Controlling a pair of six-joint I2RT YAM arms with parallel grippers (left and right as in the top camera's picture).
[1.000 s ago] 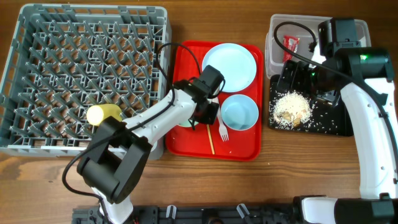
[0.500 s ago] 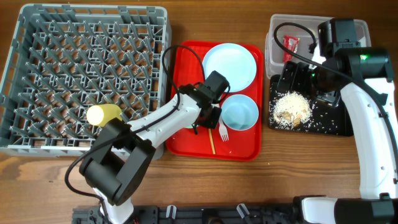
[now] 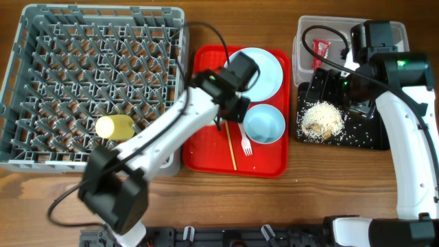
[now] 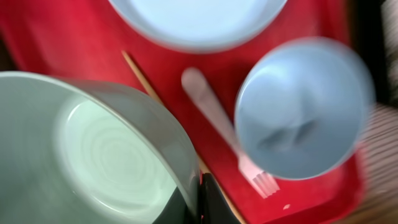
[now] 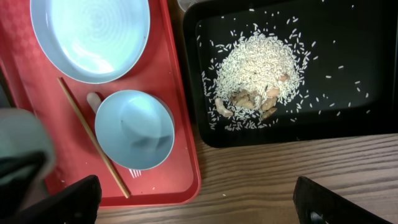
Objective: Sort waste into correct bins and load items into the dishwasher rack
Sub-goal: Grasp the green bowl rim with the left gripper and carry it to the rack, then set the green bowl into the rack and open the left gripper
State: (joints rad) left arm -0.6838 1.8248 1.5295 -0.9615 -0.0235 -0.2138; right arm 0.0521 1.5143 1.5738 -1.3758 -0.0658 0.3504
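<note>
Left gripper is clamped on the rim of the pale green bowl, one finger inside and one outside. The bowl's mouth faces the wrist cam. It sits over the left half of the red tray and looks to be off the tray floor, but the blur makes that a guess. In the overhead view the arm hides it.

Right gripper is spread wide and holds nothing, parked over the seam between the red tray and the black tray.

Key relation: the dishwasher rack lies directly left of the loaded gripper, with its right wall just beside the red tray's left edge. The left arm is the nearer one and already has the bowl, so the next move looks like a carry left over that wall and down between the pegs. The free slots are most of the rack. The yellow-green cup is in the near part, so keep away from it.

Left on the red tray:
- blue plate, far
- blue bowl, right
- fork and chopsticks, both with the long axis roughly near-far, just left of the blue bowl

Food scraps are piled in the black tray. The red wrapper is in the clear tub.

Risk: a rim-only pinch could let the bowl swing or slip on the way over.
</note>
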